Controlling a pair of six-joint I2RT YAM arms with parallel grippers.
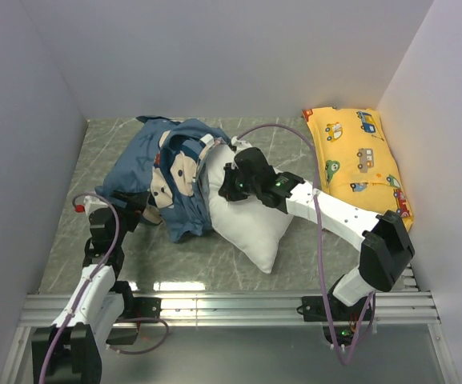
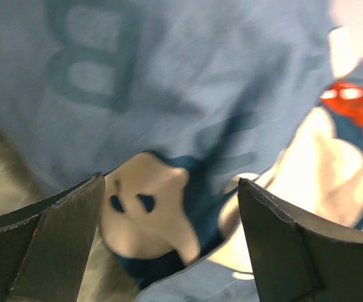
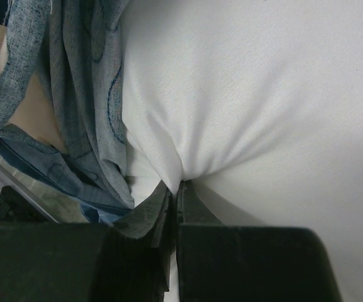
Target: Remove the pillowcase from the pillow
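1. Top: one pillowcase (image 1: 154,164) bunched over the one white pillow (image 1: 251,220)'s left end, mid-surface (image 1: 174,258); one yellow pillow (image 1: 357,160) lies against the right wall; bare room nearside.
2. Left wrist: my left pincer (image 2: 168,242) stands apart at the pillowcase's edge.
3. Right wrist: my right pincer (image 3: 176,196) clamps pillow fabric.

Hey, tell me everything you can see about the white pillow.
The pillow is plain white, plump, smooth woven-looking cloth. It lies on the table, one corner pointing toward the arms. The blue pillowcase is bunched over its far left end. The right gripper is shut, pinching a fold of its fabric.
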